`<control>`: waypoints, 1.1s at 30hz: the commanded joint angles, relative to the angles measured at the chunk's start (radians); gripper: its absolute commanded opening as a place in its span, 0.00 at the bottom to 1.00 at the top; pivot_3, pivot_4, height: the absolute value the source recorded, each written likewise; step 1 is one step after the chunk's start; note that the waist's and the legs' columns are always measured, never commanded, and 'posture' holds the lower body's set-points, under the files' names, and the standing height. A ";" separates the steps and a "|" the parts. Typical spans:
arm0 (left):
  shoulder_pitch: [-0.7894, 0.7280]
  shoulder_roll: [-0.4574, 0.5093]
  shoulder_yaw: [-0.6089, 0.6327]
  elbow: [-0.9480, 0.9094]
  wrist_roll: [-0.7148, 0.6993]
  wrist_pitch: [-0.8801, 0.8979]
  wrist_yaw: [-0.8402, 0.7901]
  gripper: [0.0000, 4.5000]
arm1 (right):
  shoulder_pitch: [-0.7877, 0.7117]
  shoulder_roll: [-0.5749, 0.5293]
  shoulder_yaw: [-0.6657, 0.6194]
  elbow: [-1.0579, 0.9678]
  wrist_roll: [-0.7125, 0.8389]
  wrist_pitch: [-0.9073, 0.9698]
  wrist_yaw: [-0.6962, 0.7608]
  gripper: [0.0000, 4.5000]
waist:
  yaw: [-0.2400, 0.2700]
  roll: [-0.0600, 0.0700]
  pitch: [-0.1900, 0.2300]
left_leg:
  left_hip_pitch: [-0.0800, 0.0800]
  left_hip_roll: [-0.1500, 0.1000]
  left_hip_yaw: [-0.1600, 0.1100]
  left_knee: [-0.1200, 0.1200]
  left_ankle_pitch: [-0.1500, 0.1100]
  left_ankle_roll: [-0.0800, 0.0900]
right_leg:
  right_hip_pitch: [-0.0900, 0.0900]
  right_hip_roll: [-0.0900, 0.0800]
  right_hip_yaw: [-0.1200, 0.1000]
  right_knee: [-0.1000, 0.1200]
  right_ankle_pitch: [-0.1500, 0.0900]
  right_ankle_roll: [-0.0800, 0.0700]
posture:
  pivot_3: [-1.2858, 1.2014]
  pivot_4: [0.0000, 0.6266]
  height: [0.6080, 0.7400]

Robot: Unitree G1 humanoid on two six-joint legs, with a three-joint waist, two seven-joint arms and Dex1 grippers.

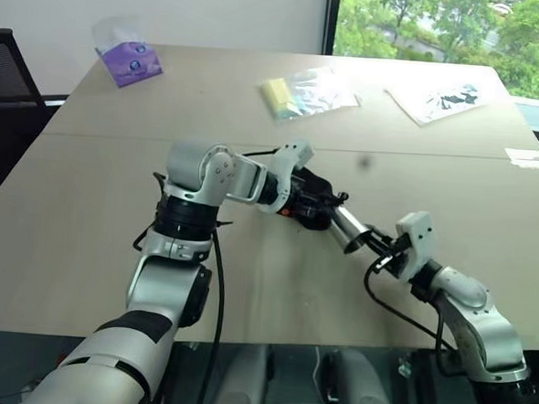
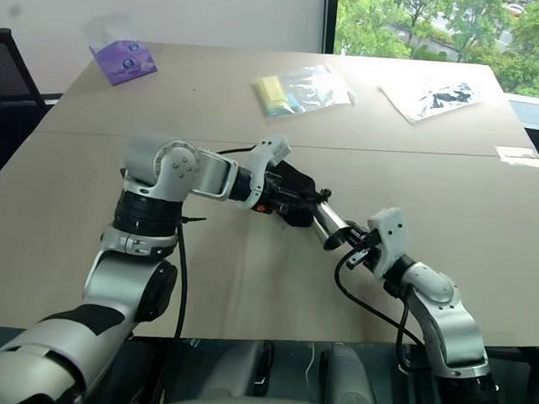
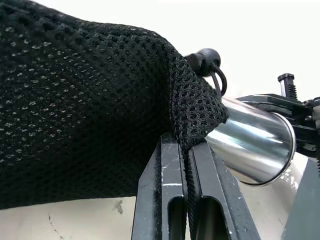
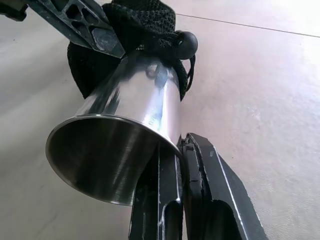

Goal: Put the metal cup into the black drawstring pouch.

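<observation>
The black drawstring pouch (image 1: 308, 197) hangs above the middle of the table, and my left gripper (image 3: 187, 146) is shut on the mesh edge of its mouth. The metal cup (image 1: 347, 229) lies tilted, its narrow base pushed into the pouch mouth and its wide rim sticking out toward my right arm. My right gripper (image 4: 180, 146) is shut on the cup's rim (image 4: 107, 160), one finger inside and one outside. The cord's bead (image 4: 185, 44) rests at the pouch mouth, against the cup's side.
At the table's far side lie a purple tissue pack (image 1: 127, 58), a clear bag with a yellow item (image 1: 304, 92) and another clear bag (image 1: 441, 98). A white label (image 1: 527, 158) lies at the right edge. A black chair (image 1: 3, 76) stands at the left.
</observation>
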 commanded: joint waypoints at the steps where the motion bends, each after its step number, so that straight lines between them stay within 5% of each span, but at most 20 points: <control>1: -0.023 0.016 0.027 -0.024 -0.021 0.003 -0.019 0.00 | 0.010 -0.015 0.011 -0.015 -0.011 -0.015 0.013 0.00 | 0.000 0.000 0.000 | 0.000 0.000 0.000 0.000 0.000 0.000 | 0.000 0.000 0.000 0.000 0.000 0.000 | 0.52 0.24 1.00; 10: -0.026 0.058 0.035 -0.012 -0.028 -0.011 -0.056 0.00 | 0.023 -0.013 0.001 -0.023 -0.006 -0.015 0.010 0.00 | 0.000 0.000 0.000 | 0.000 0.000 0.000 0.000 0.000 0.000 | 0.000 0.000 0.000 0.000 0.000 0.000 | 0.52 0.24 1.00; 20: -0.010 0.102 0.041 0.036 -0.036 -0.071 -0.116 0.00 | 0.059 0.008 -0.119 -0.144 0.254 0.059 0.060 0.00 | 0.000 0.000 0.000 | 0.000 0.000 0.000 0.000 0.000 0.000 | 0.000 0.000 0.000 0.000 0.000 0.000 | 0.52 0.24 1.00; 33: -0.046 0.150 -0.045 0.098 -0.028 -0.117 -0.206 0.00 | -0.049 0.060 0.020 -0.020 0.172 -0.006 0.088 0.00 | 0.000 0.000 0.000 | 0.000 0.000 0.000 0.000 -0.001 0.001 | 0.000 0.000 -0.001 0.000 0.000 0.000 | 0.52 0.24 1.00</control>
